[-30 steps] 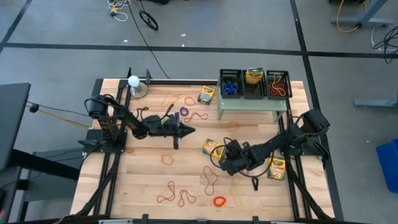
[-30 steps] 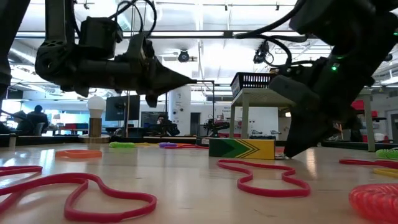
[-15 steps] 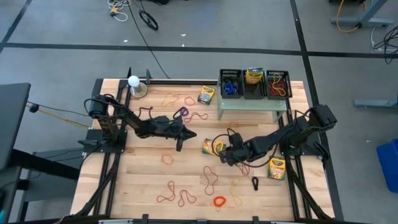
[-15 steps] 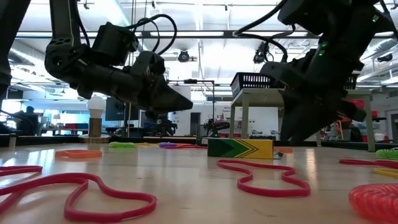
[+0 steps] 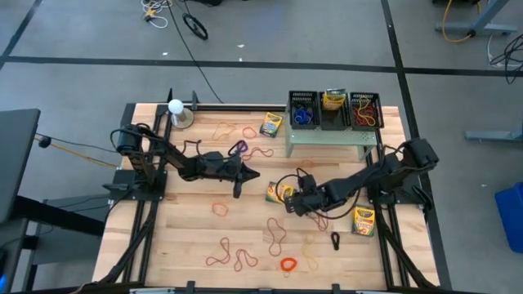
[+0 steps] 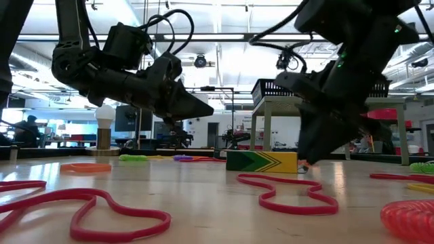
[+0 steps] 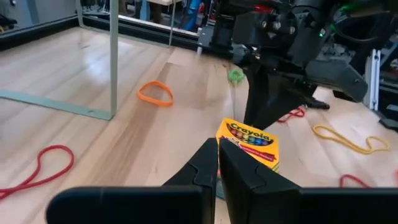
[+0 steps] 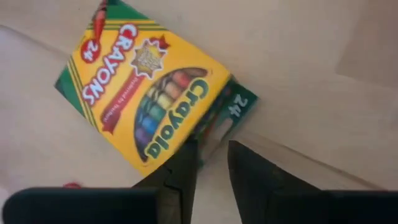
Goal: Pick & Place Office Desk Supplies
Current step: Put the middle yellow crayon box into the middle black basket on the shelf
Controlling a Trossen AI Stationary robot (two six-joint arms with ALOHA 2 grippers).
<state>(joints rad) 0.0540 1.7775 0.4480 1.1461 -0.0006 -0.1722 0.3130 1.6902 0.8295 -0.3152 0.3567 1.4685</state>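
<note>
Right hand [image 5: 288, 198] at crayon box [image 5: 275, 192], mid-table.

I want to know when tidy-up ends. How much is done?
Some is done: the black bins on the green stand already hold supplies. Right now the right gripper, fingers apart, is at a crayon box lying flat on the table, not gripping it yet. The left gripper hovers shut, empty. Many rubber bands and two more crayon boxes remain.
</note>
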